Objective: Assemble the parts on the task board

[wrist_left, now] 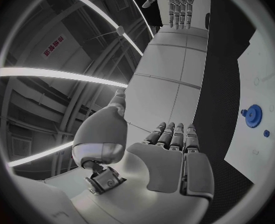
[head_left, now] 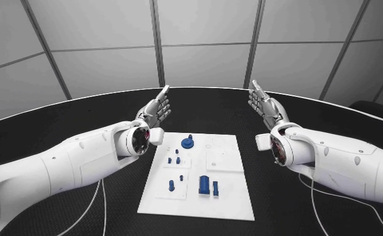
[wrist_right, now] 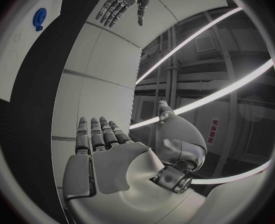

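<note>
Fingers: both hands' fingers (head_left: 160,106) were straight, slightly apart, holding nothing.
Left hand (head_left: 154,115): raised beside the task board (head_left: 227,203).
Right hand (head_left: 265,108): raised opposite.
Parts (head_left: 205,185): blue, apparently upright on the board, mid-counter (head_left: 79,214).

Behind the round black table (head_left: 239,103) a wall of pale grey panels (head_left: 203,9) curves around, split by dark upright struts (head_left: 156,25) and a thin horizontal seam at about mid-height. The tabletop has a fine woven texture and a light rim along its far edge. Up above, the wrist views catch long bright light strips (wrist_left: 57,74) sweeping across a darker ceiling structure of beams and ducts (wrist_right: 187,84). There's a small sign with red characters (wrist_left: 53,46) up on the framework, too small to read.
</note>
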Tool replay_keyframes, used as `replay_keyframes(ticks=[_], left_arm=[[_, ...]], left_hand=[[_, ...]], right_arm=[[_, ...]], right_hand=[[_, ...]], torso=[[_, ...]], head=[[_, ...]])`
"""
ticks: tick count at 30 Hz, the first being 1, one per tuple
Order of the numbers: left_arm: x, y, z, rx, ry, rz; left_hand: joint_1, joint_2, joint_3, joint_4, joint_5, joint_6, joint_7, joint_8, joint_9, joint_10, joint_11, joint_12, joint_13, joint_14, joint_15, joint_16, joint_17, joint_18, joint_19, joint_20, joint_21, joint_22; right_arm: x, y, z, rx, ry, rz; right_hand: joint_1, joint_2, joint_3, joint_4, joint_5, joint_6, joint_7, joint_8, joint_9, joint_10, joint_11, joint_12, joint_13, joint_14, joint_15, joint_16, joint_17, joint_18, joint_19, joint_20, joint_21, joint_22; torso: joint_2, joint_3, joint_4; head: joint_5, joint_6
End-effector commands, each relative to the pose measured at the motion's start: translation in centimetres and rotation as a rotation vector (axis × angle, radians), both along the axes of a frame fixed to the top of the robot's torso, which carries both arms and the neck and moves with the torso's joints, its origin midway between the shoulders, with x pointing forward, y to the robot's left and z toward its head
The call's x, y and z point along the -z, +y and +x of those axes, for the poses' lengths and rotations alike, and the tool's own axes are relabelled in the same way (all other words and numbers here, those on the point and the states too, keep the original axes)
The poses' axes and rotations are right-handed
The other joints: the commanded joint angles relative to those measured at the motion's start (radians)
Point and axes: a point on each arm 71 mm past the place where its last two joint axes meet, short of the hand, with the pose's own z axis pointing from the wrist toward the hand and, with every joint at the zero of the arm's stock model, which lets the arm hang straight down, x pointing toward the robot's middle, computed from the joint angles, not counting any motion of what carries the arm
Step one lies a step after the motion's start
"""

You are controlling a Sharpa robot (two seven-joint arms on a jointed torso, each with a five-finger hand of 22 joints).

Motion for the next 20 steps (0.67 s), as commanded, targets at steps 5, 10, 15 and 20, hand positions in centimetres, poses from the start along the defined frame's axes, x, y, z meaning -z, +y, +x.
replay_keyframes(ticks=[5, 10, 15, 20], left_arm=[[-0.7, -0.6, -2.7, -0.086, -0.084, 0.115], [-1.7, -1.0, -4.7, -0.147, -0.169, 0.193], [-2.5, -1.2, -6.1, -0.185, -0.23, 0.239], [-3.0, -1.3, -6.8, -0.205, -0.262, 0.262]], left_hand=[[-0.772, -0.002, 0.009, -0.039, -0.011, -0.105, -0.026, -0.035, -0.028, -0.119, -0.029, -0.025, -0.009, -0.094, -0.027, -0.049, -0.01, -0.03, -0.099, -0.04, -0.023, -0.009], [-0.772, -0.002, 0.009, -0.039, -0.011, -0.105, -0.026, -0.035, -0.028, -0.119, -0.029, -0.025, -0.009, -0.094, -0.027, -0.049, -0.01, -0.03, -0.099, -0.04, -0.023, -0.009], [-0.772, -0.002, 0.009, -0.039, -0.011, -0.105, -0.026, -0.035, -0.028, -0.119, -0.029, -0.025, -0.009, -0.094, -0.027, -0.049, -0.01, -0.03, -0.099, -0.04, -0.023, -0.009], [-0.772, -0.002, 0.009, -0.039, -0.011, -0.105, -0.026, -0.035, -0.028, -0.119, -0.029, -0.025, -0.009, -0.094, -0.027, -0.049, -0.01, -0.03, -0.099, -0.04, -0.023, -0.009]], right_arm=[[-0.4, 3.3, -3.4, 0.054, 0.032, 0.073], [-0.7, 4.4, -4.7, 0.075, 0.048, 0.098], [-0.8, 4.5, -4.9, 0.078, 0.051, 0.102], [-0.8, 4.5, -4.9, 0.078, 0.051, 0.102]], right_hand=[[-0.401, 0.022, -0.075, -0.011, -0.024, -0.126, -0.027, -0.021, -0.064, -0.233, -0.022, -0.013, -0.016, -0.196, -0.017, -0.023, -0.054, -0.038, -0.197, -0.032, -0.013, -0.048], [-0.401, 0.022, -0.075, -0.011, -0.024, -0.126, -0.027, -0.021, -0.064, -0.233, -0.022, -0.013, -0.016, -0.196, -0.017, -0.023, -0.054, -0.038, -0.197, -0.032, -0.013, -0.048], [-0.401, 0.022, -0.075, -0.011, -0.024, -0.126, -0.027, -0.021, -0.064, -0.233, -0.022, -0.013, -0.016, -0.196, -0.017, -0.023, -0.054, -0.038, -0.197, -0.032, -0.013, -0.048], [-0.401, 0.022, -0.075, -0.011, -0.024, -0.126, -0.027, -0.021, -0.064, -0.233, -0.022, -0.013, -0.016, -0.196, -0.017, -0.023, -0.054, -0.038, -0.197, -0.032, -0.013, -0.048]], torso=[[0.085, 0.01, 0.0261], [0.093, 0.011, 0.0287], [0.093, 0.011, 0.0287], [0.093, 0.011, 0.0287]], head=[[-0.014, 0.047], [-0.016, 0.053], [-0.016, 0.053], [-0.016, 0.053]])
